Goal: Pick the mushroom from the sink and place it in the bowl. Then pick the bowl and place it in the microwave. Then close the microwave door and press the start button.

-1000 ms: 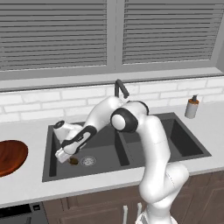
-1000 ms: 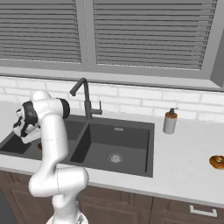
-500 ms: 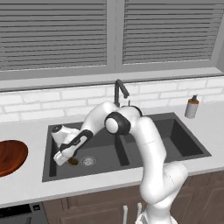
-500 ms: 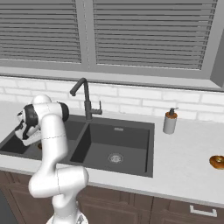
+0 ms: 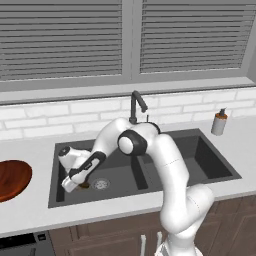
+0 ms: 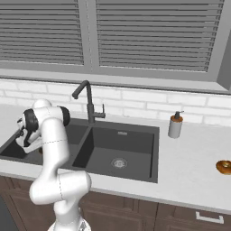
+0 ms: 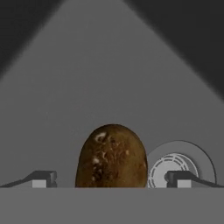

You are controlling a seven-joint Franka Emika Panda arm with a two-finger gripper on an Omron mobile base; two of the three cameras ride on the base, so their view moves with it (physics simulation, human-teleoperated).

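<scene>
My gripper (image 7: 112,178) hangs low in the left basin with its jaws spread wide and nothing held. The mushroom (image 7: 112,157) sits between the fingertips (image 7: 43,178), upright on the basin floor, just beside the drain (image 7: 180,168). To do this well, I judge I should sink a little further so the pads meet the widest part, stay centred, then close gently so the lump does not squirt out. The sink (image 5: 210,170) holds the mushroom and nothing else I can make out. The bowl (image 5: 12,179) rests on the counter (image 5: 30,210) left of the sink, empty.
</scene>
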